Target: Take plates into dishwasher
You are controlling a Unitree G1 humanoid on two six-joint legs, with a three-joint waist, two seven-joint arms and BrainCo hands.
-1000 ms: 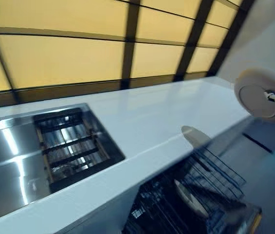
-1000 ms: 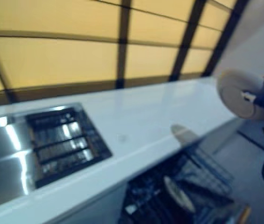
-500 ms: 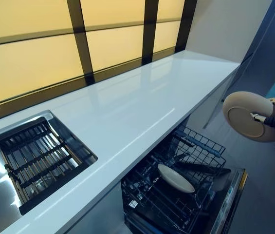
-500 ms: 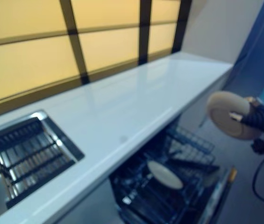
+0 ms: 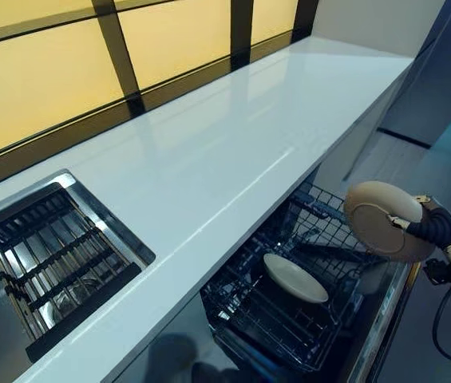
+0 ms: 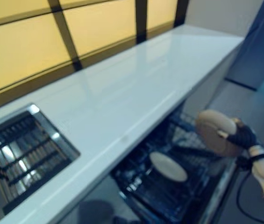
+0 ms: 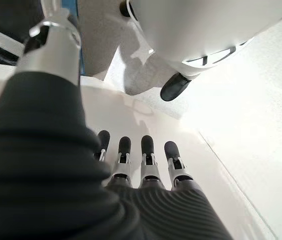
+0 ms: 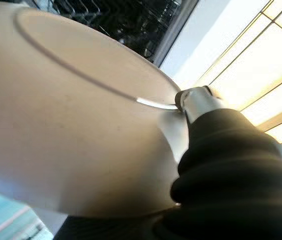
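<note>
Kitchen: white countertop [image 5: 233,136], steel sink [image 5: 49,255], open dishwasher [image 5: 289,311].

A: Any text, labels or numbers we can read?
B: None. We see no print on the plate [image 5: 381,229] or the white counter [image 5: 209,159].
A: Dishwasher rack [image 5: 289,315]?
B: Bare wire, and the second plate [image 5: 295,278] in it is plain too. We read no markings there.
A: Wrist views?
B: Same, nothing legible.
</note>
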